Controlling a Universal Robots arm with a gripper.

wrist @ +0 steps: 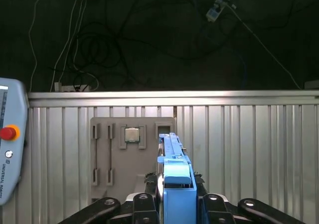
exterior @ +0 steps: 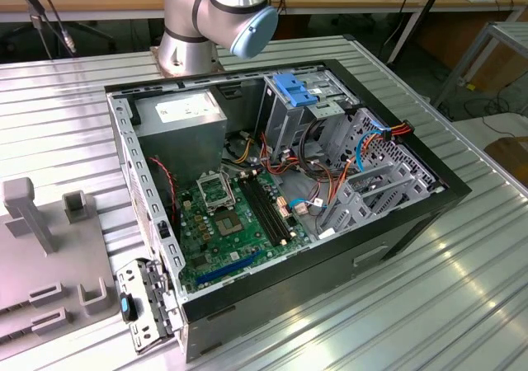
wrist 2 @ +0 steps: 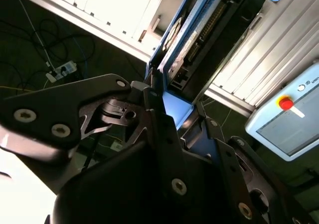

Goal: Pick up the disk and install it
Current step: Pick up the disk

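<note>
Ribbed metal table carried an open computer case. The arm stood at upper middle of the frame, behind the case.

In the second wrist view, the gripper was clamped on the disk, which was held on edge with its long axis running straight out from the fingers.

In the first wrist view, the disk sat edge-on in the grip, pointing toward a grey fixture plate.

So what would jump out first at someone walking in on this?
The open computer case lying on the ribbed metal table in the exterior view, its green board and wires bared. In both wrist views, the robot's black fingers clamp a blue-framed disk edge-on.
</note>
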